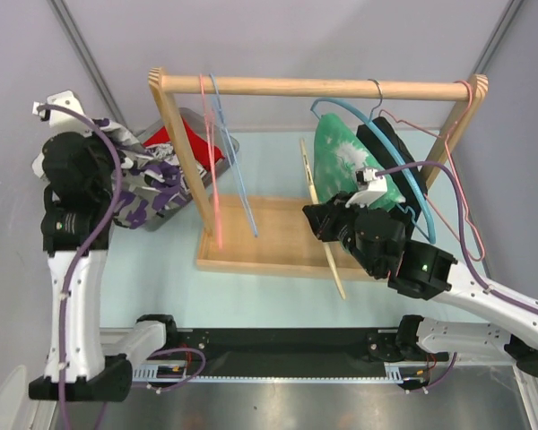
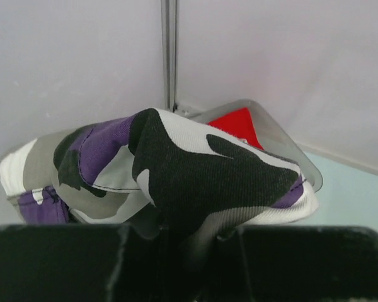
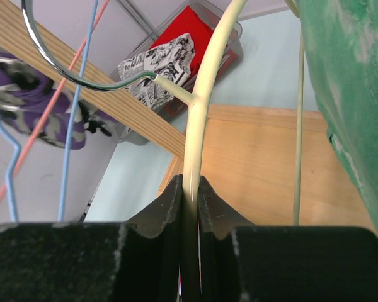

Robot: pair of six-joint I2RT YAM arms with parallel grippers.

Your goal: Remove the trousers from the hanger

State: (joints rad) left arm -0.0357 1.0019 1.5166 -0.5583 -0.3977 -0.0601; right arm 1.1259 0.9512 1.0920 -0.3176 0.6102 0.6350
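The trousers (image 1: 151, 186), camouflage in purple, black, white and grey, hang bunched from my left gripper (image 1: 124, 179) at the far left, over the bin. In the left wrist view the cloth (image 2: 176, 167) fills the space in front of the left gripper (image 2: 189, 236), which is shut on a fold of it. The cream hanger (image 1: 310, 184) is bare and stands tilted below the rack's rail. My right gripper (image 1: 321, 220) is shut on its arm. In the right wrist view the hanger (image 3: 205, 94) runs up from the right gripper (image 3: 189, 189), its metal hook (image 3: 50, 63) curving to the upper left.
A wooden rack with top rail (image 1: 323, 87) and base board (image 1: 269, 237) fills the middle. Pink (image 1: 211, 170) and blue (image 1: 238, 175) empty hangers hang at its left; green (image 1: 345, 161) and black (image 1: 390, 148) garments hang at its right. A clear bin (image 1: 226, 148) holds red cloth (image 1: 184, 143).
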